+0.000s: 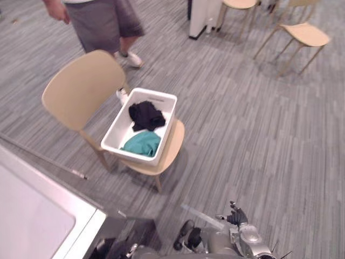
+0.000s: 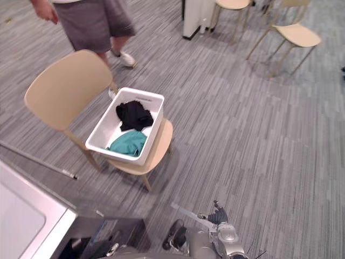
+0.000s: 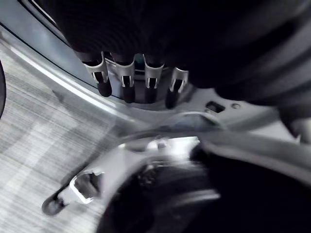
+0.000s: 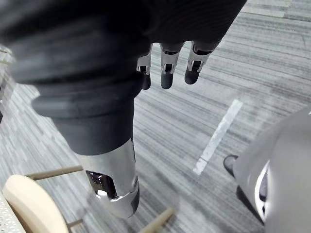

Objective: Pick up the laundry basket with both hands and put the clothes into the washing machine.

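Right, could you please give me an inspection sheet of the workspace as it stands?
Surface: grey carpet floor; a beige chair serves as the stand.
Job's things: white laundry basket sits on the chair seat, holding a black garment and a teal garment; washing machine at the near left.
Clutter: white tape strip on the floor.
Robot hands: left robot hand and right robot hand both open and empty, neither touching the basket.
Cables: nothing seen.
Surroundings: a person stands behind the chair; spare chairs farther off.
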### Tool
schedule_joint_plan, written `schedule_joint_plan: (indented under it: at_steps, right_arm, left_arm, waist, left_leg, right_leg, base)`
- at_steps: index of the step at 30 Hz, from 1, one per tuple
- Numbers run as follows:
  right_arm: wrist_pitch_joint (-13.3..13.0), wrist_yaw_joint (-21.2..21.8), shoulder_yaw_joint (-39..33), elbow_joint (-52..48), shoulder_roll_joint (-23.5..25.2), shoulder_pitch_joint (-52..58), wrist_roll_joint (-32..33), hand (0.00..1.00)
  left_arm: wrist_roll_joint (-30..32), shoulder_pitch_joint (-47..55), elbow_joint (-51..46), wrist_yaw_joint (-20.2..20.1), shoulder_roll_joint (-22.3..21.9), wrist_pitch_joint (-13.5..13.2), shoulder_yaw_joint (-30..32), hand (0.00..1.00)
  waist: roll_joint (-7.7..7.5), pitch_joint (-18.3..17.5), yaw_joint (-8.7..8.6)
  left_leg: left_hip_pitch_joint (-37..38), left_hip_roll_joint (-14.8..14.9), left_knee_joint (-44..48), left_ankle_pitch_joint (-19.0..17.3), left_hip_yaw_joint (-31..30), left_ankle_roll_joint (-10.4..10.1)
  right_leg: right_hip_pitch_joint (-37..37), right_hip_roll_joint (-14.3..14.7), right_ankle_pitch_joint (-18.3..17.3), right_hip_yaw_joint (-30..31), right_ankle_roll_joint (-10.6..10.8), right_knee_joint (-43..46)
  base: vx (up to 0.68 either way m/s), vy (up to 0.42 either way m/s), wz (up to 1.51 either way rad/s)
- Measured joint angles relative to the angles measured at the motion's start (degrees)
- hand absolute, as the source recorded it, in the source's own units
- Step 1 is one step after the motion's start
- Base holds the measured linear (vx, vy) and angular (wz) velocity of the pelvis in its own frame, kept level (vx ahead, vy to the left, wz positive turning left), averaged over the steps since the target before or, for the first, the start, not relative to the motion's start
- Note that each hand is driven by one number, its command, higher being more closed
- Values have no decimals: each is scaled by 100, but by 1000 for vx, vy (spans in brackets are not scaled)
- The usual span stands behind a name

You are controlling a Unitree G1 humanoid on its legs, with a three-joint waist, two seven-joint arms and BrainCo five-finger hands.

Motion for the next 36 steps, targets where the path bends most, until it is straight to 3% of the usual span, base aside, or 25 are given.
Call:
schedule_joint_plan:
  at_steps: [1, 2, 4, 6, 8, 9, 10, 11, 12, 14, 15, 16, 17, 18, 20, 21, 22, 23, 25, 26, 27, 29, 33, 34, 36]
  right_arm:
    - [1, 1, 2, 3, 44, -2, 0, 0]
    - [2, 2, 2, 1, 142, -42, 10, 0]
    - [0, -4, -3, 6, 142, -113, 34, 0]
    - [-10, -32, 14, -3, 241, -240, 50, 0]
    - [-13, -47, 13, 14, 179, -352, 47, 0]
    - [-13, -50, 12, 44, 165, -467, 35, 0]
    - [-13, -50, 9, 53, 165, -465, 27, 0]
    - [-13, -46, 6, 53, 159, -385, 14, 0]
    - [-16, -45, -7, 51, 103, -362, -24, 0]
    - [-5, -29, -15, 55, 122, -221, -25, 0]
    - [-5, -34, -31, 45, 136, -90, -21, 0]
    - [2, -37, -115, 48, 136, -12, -16, 0]
    - [2, -37, -162, 50, 127, -1, -16, 0]
    - [-8, -33, -170, 39, 107, -2, -7, 0]
    - [-14, -31, -170, 40, 71, -23, 8, 0]
    - [-20, -43, -170, 43, 87, -41, 61, 0]
    - [-23, -63, -191, 71, 149, -28, 102, 0]
    - [-27, -81, -296, 138, 73, -70, 107, 0]
    - [-21, -137, -332, 149, -32, -60, 116, 0]
    - [-29, -171, -410, 134, -82, -69, 126, 0]
    - [-31, -181, -427, 130, -80, -71, 164, 0]
    - [-33, -183, -507, 119, -53, -53, 210, 0]
    - [-32, -299, -662, 81, -83, -8, 227, 0]
    - [-30, -301, -669, 55, -76, -9, 230, 0]
    - [-34, -300, -654, -82, -3, 8, 265, 0]
  left_arm:
    - [-18, 35, -2, 9, 44, -28, 0, 0]
    - [-19, 58, -7, 61, 80, -106, -32, 0]
    - [5, 65, -16, 76, 40, -136, -48, 0]
    - [-33, 195, -66, 116, 55, -155, -23, 0]
    - [-34, 200, -130, 70, 55, -148, -23, 0]
    - [-36, 305, -124, 78, 33, -132, -19, 0]
    - [-32, 349, -124, 84, 40, -132, -28, 0]
    - [-19, 408, -121, 61, 54, -126, -125, 0]
    - [17, 443, -109, 45, 26, -127, -309, 0]
    - [93, 479, -93, 45, 52, -134, -372, 0]
    - [83, 547, -81, 57, 98, -126, -378, 0]
    - [94, 535, -93, 117, 96, -141, -380, 0]
    - [88, 503, -104, 162, 131, -167, -378, 0]
    - [85, 340, -202, 192, 169, -199, -348, 0]
    - [84, -51, -504, 233, 106, -358, -339, 0]
    - [87, -268, -602, 240, 166, -439, -362, 0]
    - [85, -392, -723, 270, 258, -494, -361, 0]
    - [81, -581, -728, 350, 120, -540, -325, 0]
    - [83, -577, -774, 358, -46, -609, -264, 0]
    - [83, -555, -767, 423, -150, -631, -253, 0]
    - [82, -565, -767, 444, -164, -636, -248, 0]
    - [81, -619, -760, 444, -127, -638, -254, 0]
    - [84, -796, -673, 443, -29, -643, -308, 0]
    - [83, -856, -674, 446, -51, -655, -313, 0]
    - [82, -889, -697, 442, -62, -688, -316, 0]
  waist:
    - [-25, 20, 21]
    - [-102, 75, 146]
    - [-101, 102, 274]
    - [-205, 92, 386]
    - [-158, 115, 487]
    - [-151, 113, 609]
    - [-162, 112, 627]
    - [-178, 101, 580]
    - [-64, 87, 547]
    - [-125, 77, 570]
    - [-146, 63, 461]
    - [-143, 45, 419]
    - [-120, 43, 419]
    - [-56, 40, 423]
    - [23, 72, 410]
    - [-68, 29, 424]
    - [-339, -25, 440]
    - [-107, -14, 464]
    - [117, -118, 475]
    - [285, -196, 456]
    - [323, -220, 456]
    - [258, -218, 451]
    - [38, -194, 370]
    - [13, -196, 319]
    - [-94, -240, 311]
  left_leg:
    - [-181, -82, -253, -11, -178, 21]
    - [-743, -463, -1319, 15, -736, 7]
    - [-916, -734, -2103, 160, -971, -99]
    - [-845, -1047, -2966, 912, -1155, -39]
    - [-844, -1145, -2945, 882, -1211, 77]
    - [-706, -1216, -2856, 744, -1234, 302]
    - [-577, -1301, -2873, 724, -1252, 334]
    - [-355, -1449, -2940, 707, -1368, 362]
    - [-23, -1551, -3136, 739, -1486, 445]
    - [374, -1602, -3392, 854, -1725, 678]
    - [564, -1654, -3493, 844, -2016, 736]
    - [663, -1681, -3544, 850, -2375, 726]
    - [656, -1681, -3553, 878, -2589, 681]
    - [534, -1654, -3520, 955, -3066, 561]
    - [328, -1656, -3489, 1044, -3858, 404]
    - [167, -1841, -3454, 1023, -4280, 258]
    - [57, -2065, -3312, 939, -4622, 95]
    - [-28, -1996, -3145, 877, -5002, -65]
    - [-64, -1788, -3236, 908, -4991, -121]
    - [-62, -1570, -3476, 1027, -5005, -305]
    - [-63, -1371, -3721, 1192, -4859, -431]
    - [-87, -1186, -3945, 1400, -4387, -403]
    - [-301, -838, -3864, 1742, -1095, 32]
    - [-349, -826, -3809, 1797, -564, 141]
    - [-339, -928, -3775, 1759, -307, 251]
  right_leg:
    - [71, 29, 1, 58, 3, -93]
    - [132, 50, 63, 257, 103, -309]
    - [202, 55, 100, 386, 162, -476]
    - [401, 90, 272, 526, 433, -965]
    - [402, 127, 317, 729, 510, -897]
    - [436, 123, 125, 870, 680, -713]
    - [508, 85, 26, 857, 853, -629]
    - [568, -25, -23, 798, 952, -285]
    - [351, -169, -26, 703, 953, 728]
    - [28, -609, 187, 508, 730, 2221]
    - [-145, -1004, -150, 366, 657, 2904]
    - [-226, -1324, -484, 418, 630, 2900]
    - [-278, -1396, -560, 511, 707, 2723]
    - [-387, -1391, -565, 1043, 870, 2114]
    - [-395, -1225, -322, 2356, 1255, 973]
    - [-263, -1217, -44, 3093, 1441, 283]
    - [-153, -1352, 350, 3335, 1403, -108]
    - [-30, -1329, 382, 2884, 1557, -38]
    - [105, -1195, 376, 2626, 1506, -198]
    - [317, -1051, 448, 2318, 1408, -480]
    - [509, -912, 565, 2060, 1308, -782]
    - [636, -826, 618, 1862, 1246, -990]
    - [792, -1147, 625, 1143, 1249, -1069]
    - [850, -1229, 648, 978, 1292, -1074]
    - [997, -1339, 718, 812, 1412, -1209]
  base:
    - [64, -37, -63]
    - [55, -27, -39]
    - [61, -14, -41]
    - [163, -28, -26]
    - [244, -9, -26]
    - [264, 18, -41]
    - [210, 26, -27]
    - [202, 48, 10]
    - [232, 70, 15]
    - [201, 4, 37]
    - [211, -116, 119]
    - [295, -136, 138]
    - [268, -121, 164]
    - [280, -219, 203]
    - [198, -297, 234]
    - [137, -379, 217]
    - [144, -502, 250]
    - [96, -420, 180]
    - [73, -287, 98]
    - [145, -301, 83]
    - [134, -243, 78]
    - [89, -144, 62]
    - [73, -54, 73]
    - [57, 100, 80]
    - [45, 117, 42]
